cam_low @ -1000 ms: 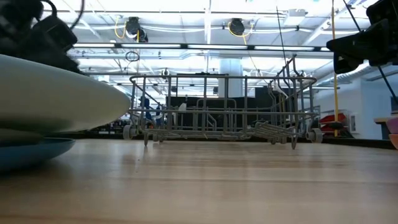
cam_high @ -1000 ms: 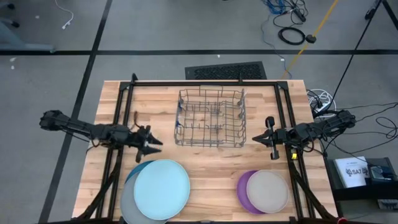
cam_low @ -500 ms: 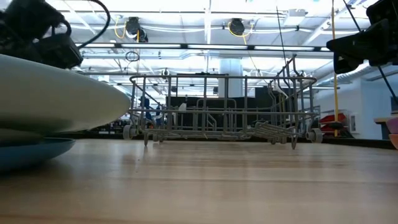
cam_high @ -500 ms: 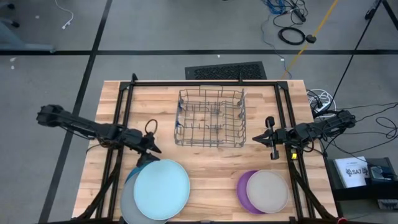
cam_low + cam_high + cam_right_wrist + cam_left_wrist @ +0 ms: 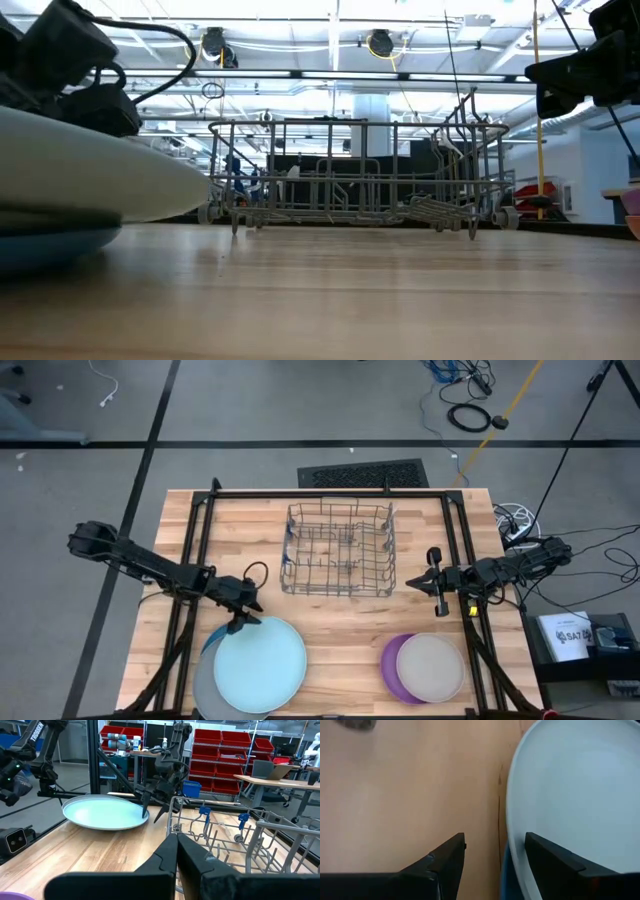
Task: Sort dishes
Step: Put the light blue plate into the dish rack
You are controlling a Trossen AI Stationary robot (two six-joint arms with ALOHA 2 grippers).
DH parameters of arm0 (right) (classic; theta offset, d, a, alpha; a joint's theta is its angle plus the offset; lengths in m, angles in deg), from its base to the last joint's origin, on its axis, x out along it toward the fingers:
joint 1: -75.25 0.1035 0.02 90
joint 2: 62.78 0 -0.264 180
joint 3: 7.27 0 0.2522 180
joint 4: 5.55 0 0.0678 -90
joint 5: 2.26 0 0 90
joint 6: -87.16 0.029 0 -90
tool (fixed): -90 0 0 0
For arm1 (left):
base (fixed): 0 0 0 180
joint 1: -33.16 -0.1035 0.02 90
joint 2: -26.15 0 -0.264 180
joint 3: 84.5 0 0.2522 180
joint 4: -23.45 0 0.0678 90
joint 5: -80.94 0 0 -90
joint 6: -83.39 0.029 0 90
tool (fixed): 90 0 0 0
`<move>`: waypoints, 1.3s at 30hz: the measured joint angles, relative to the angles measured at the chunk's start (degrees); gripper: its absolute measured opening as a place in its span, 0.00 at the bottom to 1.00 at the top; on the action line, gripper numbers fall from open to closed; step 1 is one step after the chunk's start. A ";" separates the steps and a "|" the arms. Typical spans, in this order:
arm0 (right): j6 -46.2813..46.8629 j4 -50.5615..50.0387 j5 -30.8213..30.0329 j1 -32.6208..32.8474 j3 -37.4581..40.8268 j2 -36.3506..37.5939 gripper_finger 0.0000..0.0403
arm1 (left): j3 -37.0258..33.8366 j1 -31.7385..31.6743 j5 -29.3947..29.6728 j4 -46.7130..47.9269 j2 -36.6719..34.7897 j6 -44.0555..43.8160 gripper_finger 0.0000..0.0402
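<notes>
Left gripper (image 5: 245,622) straddles the light blue plate (image 5: 260,665) rim, fingers spread.

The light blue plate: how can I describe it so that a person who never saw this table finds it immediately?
Start from the grey wire dish rack in the middle of the wooden table. Go toward the left arm's side, where large plates are stacked at the near edge. The light blue plate is the top one, palest of all, with the open left gripper at its rim.

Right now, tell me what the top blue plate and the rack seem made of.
Light blue plate: probably plastic; smooth, even colour, with a soft sheen. Rack: likely metal wire, grey, perhaps coated; thin rods in an open grid.
</notes>
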 joint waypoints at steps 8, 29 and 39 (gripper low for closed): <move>-0.02 0.00 0.00 0.00 0.00 -0.01 0.01 | 0.13 0.04 2.52 -2.44 2.65 4.47 0.35; 0.00 0.00 -0.01 0.00 0.00 -0.01 0.01 | 0.56 0.01 9.13 -5.55 2.47 12.29 0.00; -0.01 0.00 -0.01 0.01 0.00 0.00 0.01 | 6.55 0.00 9.49 -4.26 2.54 18.11 0.00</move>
